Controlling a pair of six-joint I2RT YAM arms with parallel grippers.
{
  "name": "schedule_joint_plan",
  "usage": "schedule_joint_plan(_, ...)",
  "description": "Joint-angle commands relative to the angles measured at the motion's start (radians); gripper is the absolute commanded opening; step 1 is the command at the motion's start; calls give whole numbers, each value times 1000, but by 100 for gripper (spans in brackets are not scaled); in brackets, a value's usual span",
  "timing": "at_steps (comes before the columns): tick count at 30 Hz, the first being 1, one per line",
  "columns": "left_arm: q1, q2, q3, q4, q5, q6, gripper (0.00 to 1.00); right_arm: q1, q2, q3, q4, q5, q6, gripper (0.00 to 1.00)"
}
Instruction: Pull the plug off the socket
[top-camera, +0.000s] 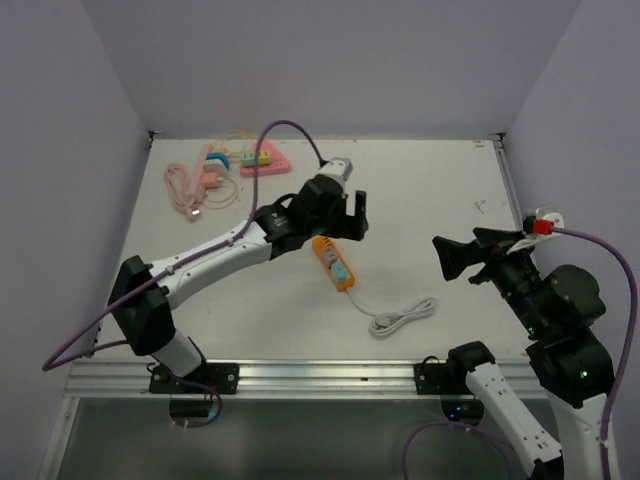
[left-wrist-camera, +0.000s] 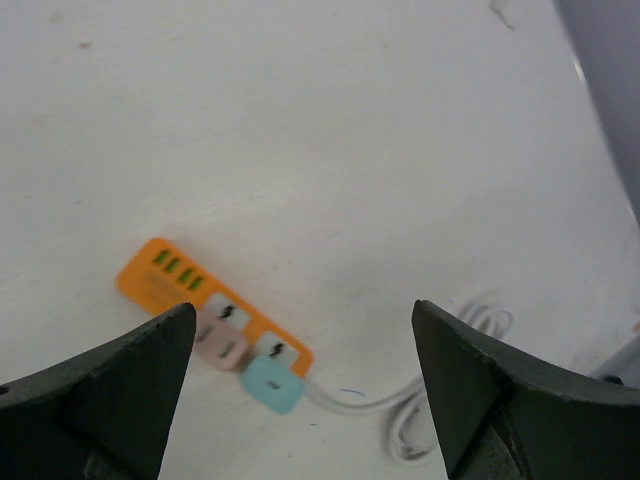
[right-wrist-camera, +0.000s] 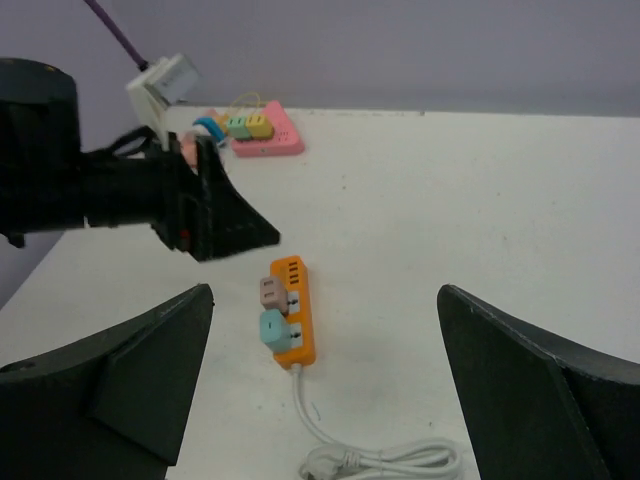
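Observation:
The socket is an orange power strip (top-camera: 332, 262) (left-wrist-camera: 165, 275) (right-wrist-camera: 298, 320) lying mid-table, its white cord (top-camera: 405, 317) (right-wrist-camera: 380, 462) coiled toward the near edge. A beige plug (left-wrist-camera: 220, 340) (right-wrist-camera: 272, 291) and a teal plug (top-camera: 341, 270) (left-wrist-camera: 271, 383) (right-wrist-camera: 271, 330) sit against one long side of it. I cannot tell how deep they are seated. My left gripper (top-camera: 342, 222) (left-wrist-camera: 303, 308) hovers open above the strip's far end, holding nothing. My right gripper (top-camera: 442, 258) (right-wrist-camera: 322, 290) stands wide open to the right, pointing at the strip from a distance.
A pink power strip (top-camera: 262, 158) (right-wrist-camera: 265, 135) with several plugs and a pink coiled cable (top-camera: 190, 190) lie at the back left. A white and red fitting (top-camera: 545, 218) is part of my right arm, at its wrist. Purple walls close in three sides.

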Motion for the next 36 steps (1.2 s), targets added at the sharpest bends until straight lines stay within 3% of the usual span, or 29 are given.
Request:
schedule_joint_plan(1, 116, -167, -187, -6, -66, -111, 92, 3, 87, -45, -12, -72, -33, 99)
schedule_joint_plan(6, 289, -362, -448, 90, -2, -187, 91, 3, 280, -69, -49, -107, -44, 99)
schedule_joint_plan(13, 436, -377, -647, 230, 152, -236, 89, 56, 522, -69, -10, -114, 59, 99)
schedule_joint_plan(19, 479, -279, -637, 281, 186, -273, 87, 217, 663, -94, 100, -2, 87, 99)
schedule_joint_plan(25, 481, -112, -547, 315, 201, -296, 80, 380, 860, -10, 135, 127, 84, 98)
schedule_joint_plan(30, 481, 15, -503, 402, 258, -299, 69, 460, 1018, 87, 168, 173, 78, 78)
schedule_joint_plan(36, 480, 65, -523, 498, 324, -305, 62, 483, 1144, 144, 197, 195, 78, 67)
